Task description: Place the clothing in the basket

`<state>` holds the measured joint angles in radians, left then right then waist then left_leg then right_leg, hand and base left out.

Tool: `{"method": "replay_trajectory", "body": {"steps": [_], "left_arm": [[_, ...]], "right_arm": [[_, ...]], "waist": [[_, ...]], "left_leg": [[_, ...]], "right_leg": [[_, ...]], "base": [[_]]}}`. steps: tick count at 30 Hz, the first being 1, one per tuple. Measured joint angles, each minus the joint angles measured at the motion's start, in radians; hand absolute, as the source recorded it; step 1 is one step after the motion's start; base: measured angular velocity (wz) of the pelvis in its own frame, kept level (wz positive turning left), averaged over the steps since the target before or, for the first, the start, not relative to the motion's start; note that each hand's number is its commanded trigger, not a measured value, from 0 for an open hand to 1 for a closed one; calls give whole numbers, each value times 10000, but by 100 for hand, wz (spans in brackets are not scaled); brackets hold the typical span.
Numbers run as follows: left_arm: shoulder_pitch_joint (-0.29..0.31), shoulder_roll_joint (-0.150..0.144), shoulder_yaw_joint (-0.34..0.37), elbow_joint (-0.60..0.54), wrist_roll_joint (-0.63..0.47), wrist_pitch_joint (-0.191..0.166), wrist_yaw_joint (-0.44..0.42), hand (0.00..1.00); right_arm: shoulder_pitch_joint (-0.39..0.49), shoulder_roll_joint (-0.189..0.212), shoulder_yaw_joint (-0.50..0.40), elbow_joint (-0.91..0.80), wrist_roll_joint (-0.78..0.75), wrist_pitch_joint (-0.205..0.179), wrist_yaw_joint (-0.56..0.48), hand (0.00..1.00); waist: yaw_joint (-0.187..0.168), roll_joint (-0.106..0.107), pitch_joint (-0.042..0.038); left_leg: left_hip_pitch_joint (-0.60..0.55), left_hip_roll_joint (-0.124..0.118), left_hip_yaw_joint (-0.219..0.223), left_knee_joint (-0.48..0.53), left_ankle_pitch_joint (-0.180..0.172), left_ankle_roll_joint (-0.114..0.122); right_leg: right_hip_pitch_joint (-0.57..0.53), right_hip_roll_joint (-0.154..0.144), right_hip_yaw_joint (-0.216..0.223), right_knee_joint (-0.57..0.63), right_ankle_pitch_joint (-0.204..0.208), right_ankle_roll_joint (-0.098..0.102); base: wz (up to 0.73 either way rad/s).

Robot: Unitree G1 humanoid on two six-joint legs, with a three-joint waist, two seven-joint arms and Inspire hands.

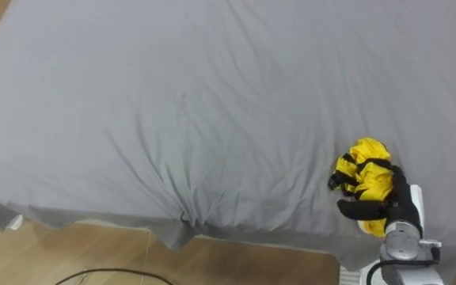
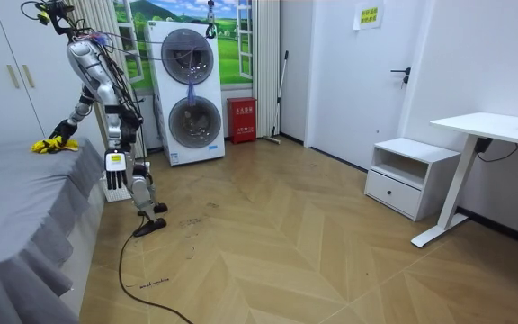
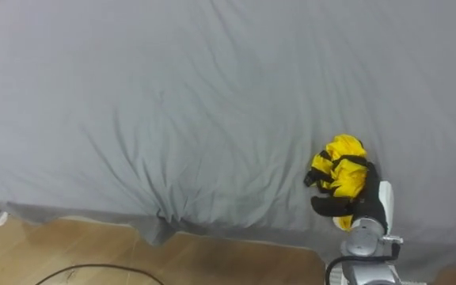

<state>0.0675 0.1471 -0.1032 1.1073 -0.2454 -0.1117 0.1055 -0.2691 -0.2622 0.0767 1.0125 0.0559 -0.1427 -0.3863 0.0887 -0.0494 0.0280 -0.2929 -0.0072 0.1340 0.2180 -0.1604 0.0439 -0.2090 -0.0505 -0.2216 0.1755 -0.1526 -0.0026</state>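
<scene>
The right hand (image 1: 392, 202) is seen at the lower right of the eye views, its dark fingers (image 1: 359, 210) open at a bunched yellow garment (image 1: 366, 170) w/ black trim. The garment lies on the grey bed (image 1: 172, 119), near the front edge. It is not yet gripped and, as far as can be judged, not yet lifted, since it rests on the sheet.

In the room view the robot is seen at upper left, standing at the bed's edge and bent twd it, w/ one arm stretched to the yellow bundle. The left hand (image 2: 115, 155) appears to hang low by the body there, and it is open. A white slatted thing (image 2: 115, 187) is seen on the floor beside the bed, by the robot's legs. It's prob. the basket, though that can't be confirmed.

Progress is judged early. The grasp, the lift, the carry to the basket & the release are left. The yellow garment is the one piece of clothing seen on the bed.
</scene>
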Motion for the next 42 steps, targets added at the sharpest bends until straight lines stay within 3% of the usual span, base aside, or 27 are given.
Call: {"method": "replay_trajectory", "body": {"steps": [10, 17, 31, 34, 38, 42], "left_arm": [[-43, 96, -395, 37, -362, 14, -76, 0], [-43, 91, -397, 58, -362, 101, -76, 0], [64, 79, -361, 116, -329, -38, -73, 0], [147, 82, -300, 119, -307, -62, -75, 0], [546, 69, 232, 5, -33, -179, -76, 0], [890, 66, 514, -78, 116, -180, -18, 0]], "right_arm": [[229, 62, 617, 166, -7, 32, 452, 100], [596, 382, 964, 343, 187, 147, 862, 100], [866, 383, 866, 306, 160, 283, 1233, 100], [981, 350, 513, -139, 151, 279, 1445, 100], [1671, 215, -266, -2036, 390, 253, 1482, 100], [2063, 114, -493, -3584, 611, 73, 1498, 100]], "waist": [[-14, -5, -36], [2, 66, -94], [-40, 17, -164], [-168, 24, -165], [-353, -28, -196], [-725, -105, -231]], "left_leg": [[-2, 89, 24, 132, 2, -4], [-3, 100, 30, 175, 12, 9], [389, 98, 42, 151, 29, 17], [565, 100, 57, 151, 30, 18], [1138, 86, 129, -61, 32, 11], [1749, 72, 288, -302, 45, -16]], "right_leg": [[1, 21, -44, 123, 1, -2], [5, 2, -18, 156, 1, -2], [332, -8, 4, 255, 1, -2], [509, -9, 13, 244, 0, -1], [1040, -2, 67, 77, -9, 15], [1562, 37, 296, -87, -20, 31]], "base": [[0], [0], [0], [0], [-5], [-9]]}}
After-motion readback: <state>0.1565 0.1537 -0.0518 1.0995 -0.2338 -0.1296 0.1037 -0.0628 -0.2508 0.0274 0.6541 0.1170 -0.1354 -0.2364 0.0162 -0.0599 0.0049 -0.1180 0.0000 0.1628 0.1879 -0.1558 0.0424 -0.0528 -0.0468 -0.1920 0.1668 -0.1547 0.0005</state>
